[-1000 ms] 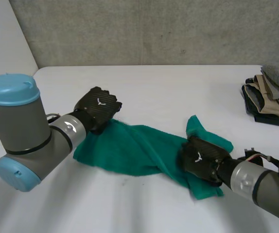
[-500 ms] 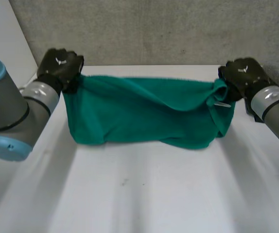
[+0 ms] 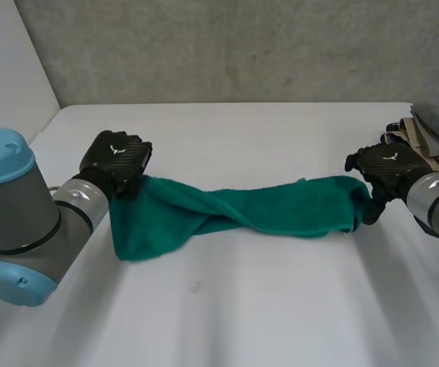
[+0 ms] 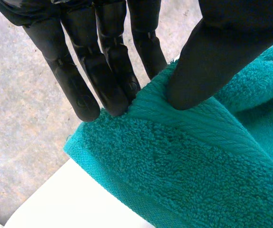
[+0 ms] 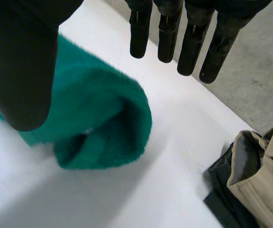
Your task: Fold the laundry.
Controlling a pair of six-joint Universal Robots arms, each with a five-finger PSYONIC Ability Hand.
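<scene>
A green towel (image 3: 265, 214) lies twisted in a long roll across the white table (image 3: 227, 313), running between my two hands. My left hand (image 3: 116, 157) is at its left end. In the left wrist view the fingers (image 4: 103, 71) and thumb pinch the hemmed edge of the towel (image 4: 198, 166). My right hand (image 3: 384, 164) sits at the towel's right end. In the right wrist view its thumb (image 5: 22, 61) and straight fingers (image 5: 193, 38) stand apart, and the rolled towel end (image 5: 98, 109) lies loose on the table below them.
A stack of folded clothes (image 3: 434, 138), grey, beige and dark, sits at the table's right edge just beyond my right hand; its dark and beige lower layers (image 5: 255, 180) appear in the right wrist view. A grey wall (image 3: 227, 46) runs behind the table.
Both hands had lifted the towel spread out between them. Now it has come down onto the table as a twisted roll, and the right hand has opened and let go of its end.
</scene>
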